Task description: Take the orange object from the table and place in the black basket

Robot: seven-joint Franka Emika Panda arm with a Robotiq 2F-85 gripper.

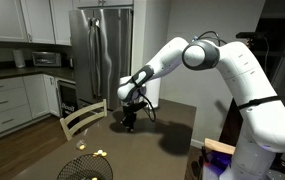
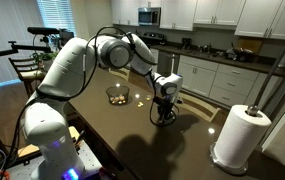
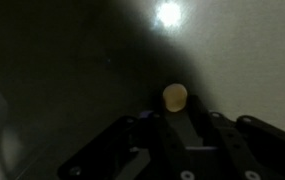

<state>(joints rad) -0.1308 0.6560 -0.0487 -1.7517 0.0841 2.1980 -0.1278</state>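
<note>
The orange object is a small rounded pale-orange piece lying on the dark brown table; it shows clearly only in the wrist view. My gripper is lowered to the tabletop with the object just ahead of its spread fingers, and it looks open and empty. Both exterior views show the gripper down at the table. The black basket is a round wire-mesh bowl with a few small pale items inside, standing apart from the gripper.
A paper towel roll stands on the table. A pale wooden chair is at the table's edge. White kitchen counters and a steel fridge lie beyond.
</note>
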